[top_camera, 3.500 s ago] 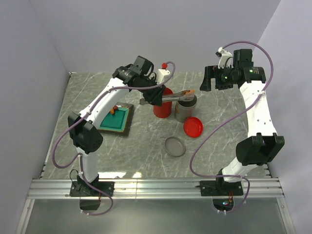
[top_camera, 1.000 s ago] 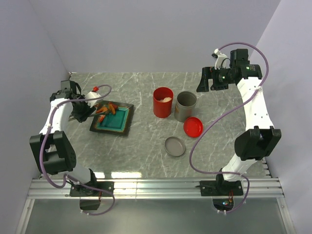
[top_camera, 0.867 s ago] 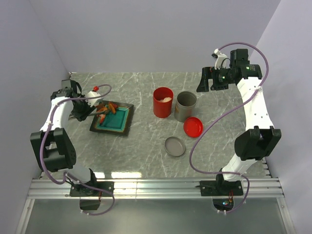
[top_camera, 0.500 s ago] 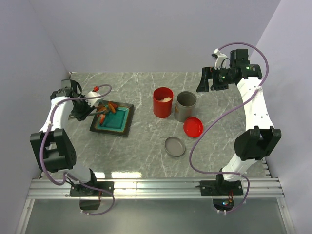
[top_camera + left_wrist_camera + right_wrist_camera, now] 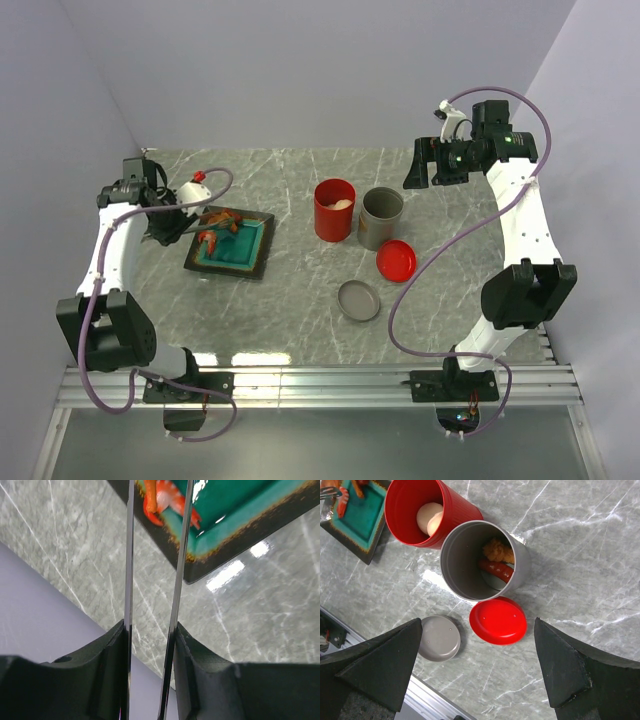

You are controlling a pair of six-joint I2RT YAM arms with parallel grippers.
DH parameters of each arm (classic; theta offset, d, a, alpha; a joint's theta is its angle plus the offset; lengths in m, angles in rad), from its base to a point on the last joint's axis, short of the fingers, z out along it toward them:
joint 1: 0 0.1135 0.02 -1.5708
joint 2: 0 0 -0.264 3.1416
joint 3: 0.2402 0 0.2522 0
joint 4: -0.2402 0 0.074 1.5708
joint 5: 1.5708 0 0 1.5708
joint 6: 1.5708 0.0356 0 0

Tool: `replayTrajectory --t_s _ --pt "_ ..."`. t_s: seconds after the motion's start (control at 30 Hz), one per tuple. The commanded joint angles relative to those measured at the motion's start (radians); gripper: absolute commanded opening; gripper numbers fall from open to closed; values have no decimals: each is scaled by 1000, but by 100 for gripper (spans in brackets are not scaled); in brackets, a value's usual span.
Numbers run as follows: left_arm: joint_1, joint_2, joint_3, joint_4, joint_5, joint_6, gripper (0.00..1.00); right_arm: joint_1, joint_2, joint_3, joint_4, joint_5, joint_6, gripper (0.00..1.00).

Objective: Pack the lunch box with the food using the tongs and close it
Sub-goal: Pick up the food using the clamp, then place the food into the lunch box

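My left gripper [image 5: 150, 630] is shut on the tongs [image 5: 129, 580], a finger pressing each thin metal arm. The tong tips reach over the far left part of the teal tray [image 5: 235, 510], with an orange-red food piece [image 5: 162, 500] between them. In the top view that gripper [image 5: 165, 228] is at the tray's left end. The red lunch box [image 5: 335, 210] stands upright and open with beige egg balls [image 5: 432, 520] inside; its red lid [image 5: 498, 621] lies apart on the table. My right gripper [image 5: 480, 670] hangs open high above the lids, holding nothing.
A grey cylinder [image 5: 480, 560] touches the lunch box and holds a red sausage [image 5: 496, 569] and a brown fried piece [image 5: 497, 550]. Its grey lid [image 5: 439, 638] lies nearer the front rail. More orange pieces [image 5: 342, 500] sit in the tray.
The left gripper has squeezed the tongs narrower around the orange-red piece at the tray's left end, and the left arm has shifted slightly. The right arm has not moved.
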Motion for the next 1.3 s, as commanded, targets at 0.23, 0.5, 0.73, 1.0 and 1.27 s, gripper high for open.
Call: replayTrajectory --t_s 0.23,0.5,0.73,1.0,1.27 --pt "-90 -51 170 -69 89 -100 32 -6 -29 36 4 -9 -6 100" --pt "-344 54 478 -90 126 -307 32 -6 -30 36 20 3 6 100" --pt "-531 173 603 37 161 -447 32 -20 -32 57 34 51 28 100" --pt "-680 309 659 186 200 -548 31 -92 -35 74 40 63 54 100" --pt "-768 395 679 232 244 -596 32 -112 -47 50 41 52 49 100"
